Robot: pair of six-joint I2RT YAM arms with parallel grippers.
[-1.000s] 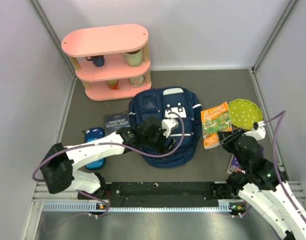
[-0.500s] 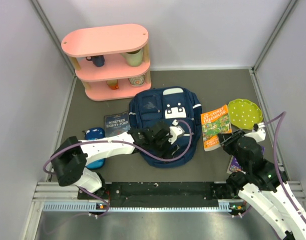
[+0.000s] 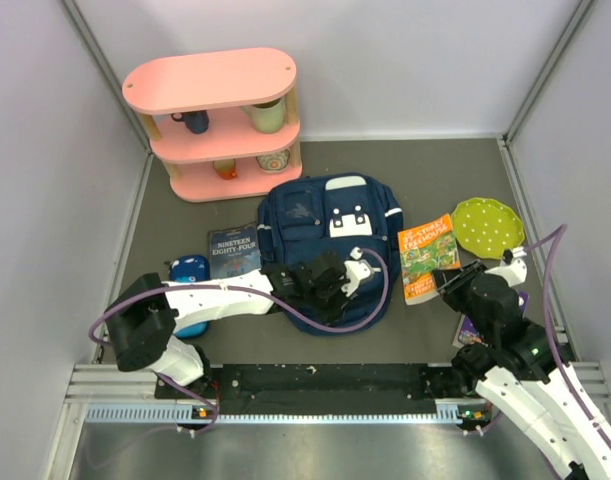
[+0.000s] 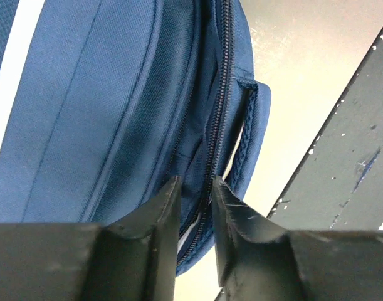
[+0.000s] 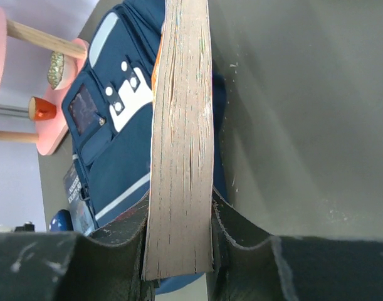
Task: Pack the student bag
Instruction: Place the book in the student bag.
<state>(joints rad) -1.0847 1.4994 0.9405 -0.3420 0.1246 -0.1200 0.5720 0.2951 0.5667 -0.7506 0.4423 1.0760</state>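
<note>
The student bag, navy with white patches, lies flat in the middle of the table. My left gripper is low over its near edge. In the left wrist view the jaws have narrowed on the bag's zipper seam, which fills the small gap at my left gripper. My right gripper is shut on an orange and green book to the right of the bag. In the right wrist view the book's page edge stands between the fingers of my right gripper, with the bag behind it.
A pink shelf with cups stands at the back left. A dark book and a bright-blue pencil case lie left of the bag. A green dotted plate sits at the right. A purple item shows by the right arm.
My left gripper has come down from the bag's middle to its near edge, and its jaws have narrowed. The right gripper has held the book roughly in place.
</note>
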